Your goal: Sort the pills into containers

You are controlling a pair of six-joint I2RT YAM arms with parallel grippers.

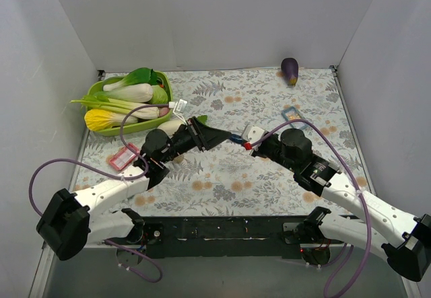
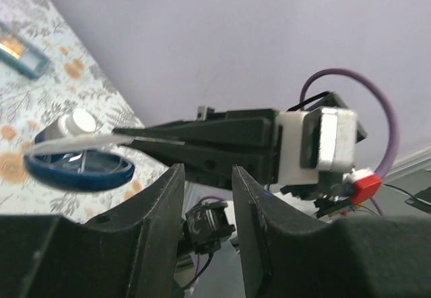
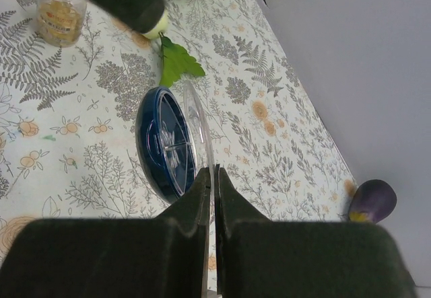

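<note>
The right claw [image 3: 210,171] is pressed together on the clear lid [image 2: 81,143] of the blue round container [image 3: 161,143], over the mid-bench [image 3: 81,170]. The left claw [image 2: 207,177] is slightly spread and empty. The lid looks thin and slippery (probably flexible), so grip the stiffer blue rim.

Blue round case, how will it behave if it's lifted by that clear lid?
Probably light, since the right claw pinches only its thin clear lid. That lid looks bendy, so the blue round case may sag or swing. Being round, it could roll if dropped.
</note>
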